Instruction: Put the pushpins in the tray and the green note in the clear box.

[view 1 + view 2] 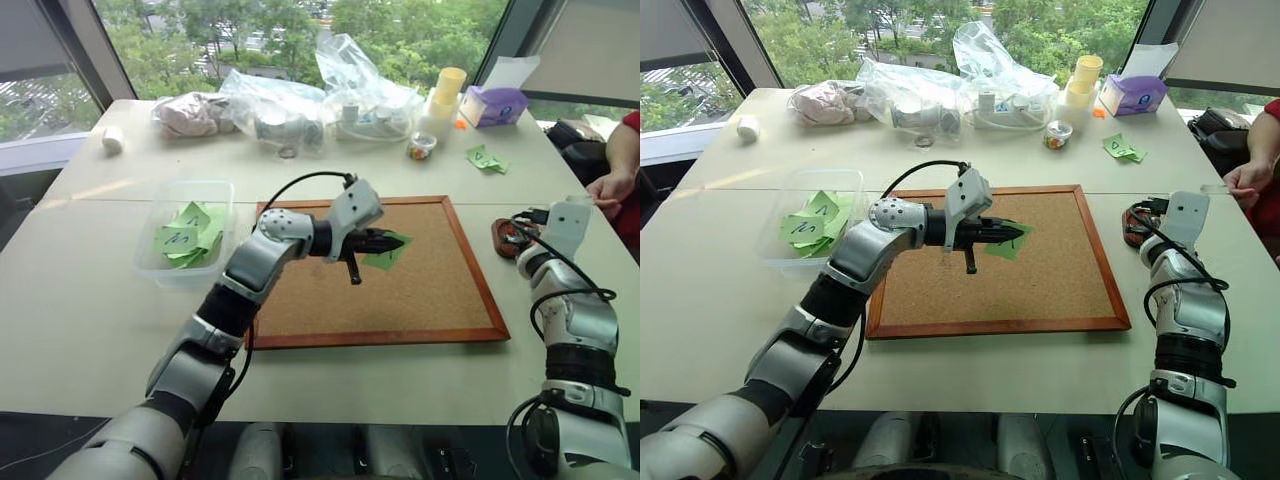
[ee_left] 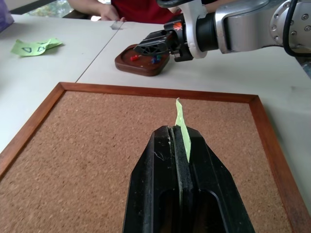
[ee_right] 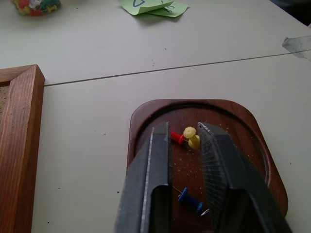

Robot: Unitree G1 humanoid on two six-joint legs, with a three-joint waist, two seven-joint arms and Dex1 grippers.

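The left pincer point(image 2: 177, 145) is gripping the square light-green note point(image 1: 388, 250) above the wood-framed corkboard point(image 1: 420, 300), while the parted right pincer point(image 3: 187, 145) is hanging over yellow, red and blue pushpins point(image 3: 191, 137) lying in the reddish-brown tray point(image 3: 243, 126) beside it.

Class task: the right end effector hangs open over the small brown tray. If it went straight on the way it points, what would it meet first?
Most likely the tray floor, near the yellow pushpin and red pushpin lying between the right end effector's fingertips; depth is uncertain.
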